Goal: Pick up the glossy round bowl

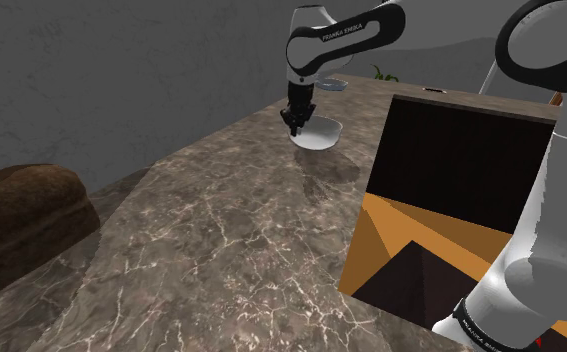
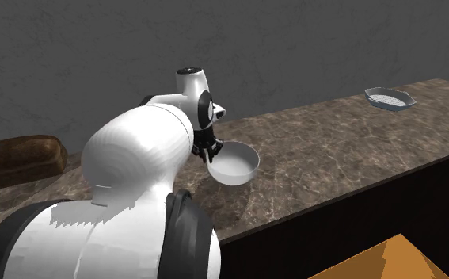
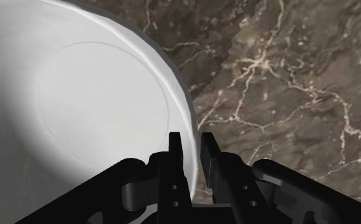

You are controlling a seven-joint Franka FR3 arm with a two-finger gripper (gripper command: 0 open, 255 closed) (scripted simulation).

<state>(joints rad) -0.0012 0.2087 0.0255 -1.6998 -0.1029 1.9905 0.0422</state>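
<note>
We record the bowl [image 3: 90,95], glossy white, standing mouth-up on the marble table [image 1: 221,230]. It is round, so it has no long axis to report. Its inside shows a plain white surface with a faint ring marking the base. We cannot tell whether its base touches the table or sits just above it.

The tool [image 3: 190,143] is at the bowl's rim. The wrist view shows one finger inside the rim and one outside, closed down to a narrow gap and pinching the rim between them. The white arm [image 1: 336,35] comes down to it from above.

In the shoulder view the bowl lies toward the table's far end, near the edge along the grey wall [image 1: 121,70] and well apart from the stand [image 1: 451,190]. Bare marble surrounds it.

A small shallow dish [image 2: 390,98] sits well apart from the bowl near the wall edge. Its inside is speckled, and we cannot tell whether that is pattern or content. A brown rounded mass [image 1: 21,215] lies on the table.
</note>
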